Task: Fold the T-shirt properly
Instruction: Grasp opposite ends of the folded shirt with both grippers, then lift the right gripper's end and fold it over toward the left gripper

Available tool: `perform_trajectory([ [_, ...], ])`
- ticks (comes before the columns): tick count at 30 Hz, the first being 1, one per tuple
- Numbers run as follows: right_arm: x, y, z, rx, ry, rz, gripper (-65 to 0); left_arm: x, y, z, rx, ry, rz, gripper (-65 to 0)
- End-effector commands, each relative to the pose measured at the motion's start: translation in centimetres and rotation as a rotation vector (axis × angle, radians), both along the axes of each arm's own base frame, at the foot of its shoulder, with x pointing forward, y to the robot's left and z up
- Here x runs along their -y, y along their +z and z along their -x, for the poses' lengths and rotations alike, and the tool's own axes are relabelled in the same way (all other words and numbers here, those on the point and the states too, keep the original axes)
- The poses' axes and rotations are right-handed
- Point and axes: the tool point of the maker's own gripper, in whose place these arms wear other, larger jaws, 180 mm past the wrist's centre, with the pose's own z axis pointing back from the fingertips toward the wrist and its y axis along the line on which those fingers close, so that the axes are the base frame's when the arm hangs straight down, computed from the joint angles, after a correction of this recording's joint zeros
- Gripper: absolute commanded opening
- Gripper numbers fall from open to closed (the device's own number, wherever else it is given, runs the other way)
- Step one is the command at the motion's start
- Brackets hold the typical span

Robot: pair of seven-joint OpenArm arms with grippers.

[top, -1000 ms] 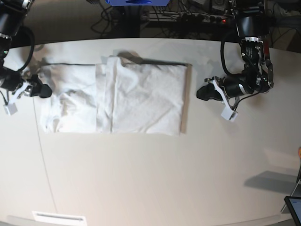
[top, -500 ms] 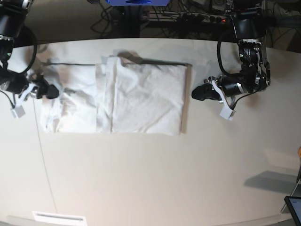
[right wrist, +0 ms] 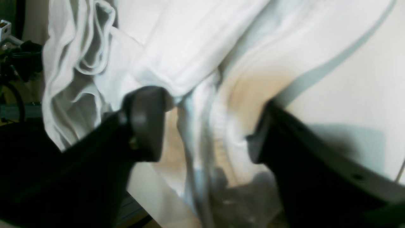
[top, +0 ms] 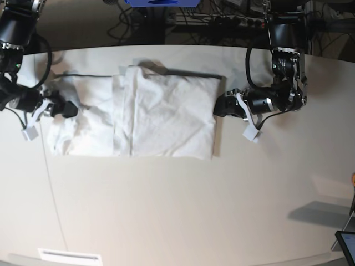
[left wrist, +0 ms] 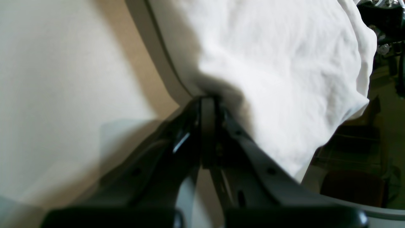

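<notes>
The white T-shirt (top: 166,116) lies partly folded on the off-white table (top: 177,210), with a doubled panel in the middle and right and a wrinkled single part on the left. My left gripper (top: 220,106) is shut, and its tips (left wrist: 207,99) press against the shirt's right edge (left wrist: 278,63). My right gripper (top: 65,108) is at the shirt's left edge. In the right wrist view its jaws stand open (right wrist: 205,133), one finger (right wrist: 145,123) on each side of bunched folds of cloth (right wrist: 177,41).
Cables and a blue object (top: 161,2) sit behind the table's far edge. A white label (top: 69,256) lies at the front left. A dark device (top: 346,244) shows at the front right corner.
Both grippers have moved inward to the shirt. The left one, still shut, reached the right edge. The right one came over the left edge and its jaws have narrowed.
</notes>
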Motion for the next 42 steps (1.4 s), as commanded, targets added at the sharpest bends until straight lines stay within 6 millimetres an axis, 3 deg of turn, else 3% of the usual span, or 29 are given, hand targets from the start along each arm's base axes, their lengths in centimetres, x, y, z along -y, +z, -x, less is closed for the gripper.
perform_trajectory([
  [1, 0.6, 0.9, -0.6, 0.026, 0.001, 0.010, -39.5, -1.4, -2.5, 2.3, -0.103, -0.071, -0.140, -63.8],
  [4, 0.6, 0.9, -0.6, 0.026, 0.001, 0.010, -57.2, -0.6, -2.4, 2.2, -0.098, -0.073, -0.125, -63.8],
  [6, 0.6, 0.9, -0.7, 0.026, -0.005, 0.009, -65.0, -0.5, -2.3, 1.9, -0.093, -0.074, -0.122, -63.8],
  [9, 1.0, 1.0, -0.8, 0.020, -0.017, 0.020, -64.6, 0.2, -2.3, 1.8, -0.092, -0.077, -0.110, -63.8],
  [12, 2.7, 1.6, -1.1, -0.004, -0.061, 0.047, -64.7, 0.6, -2.3, 1.8, -0.091, -0.079, -0.102, -63.8],
  [18, 4.2, 6.0, -2.5, 0.079, -0.136, 0.096, -64.7, 3.8, -1.8, 1.2, -0.068, -0.150, -0.074, -63.8],
  [24, 2.8, 8.9, -2.7, 0.129, -0.123, 0.133, -64.7, 7.2, -1.5, 0.1, -0.066, -0.201, -0.027, -63.8],
  [33, 0.9, 12.0, -1.9, 0.227, -0.056, 0.199, -64.7, 8.5, -0.8, -2.1, -0.060, -0.195, 0.007, -63.8],
  [42, -6.0, 12.5, -1.0, 0.271, 0.169, 0.189, -64.7, 11.1, -0.9, -1.1, -0.067, -0.259, 0.023, -63.8],
])
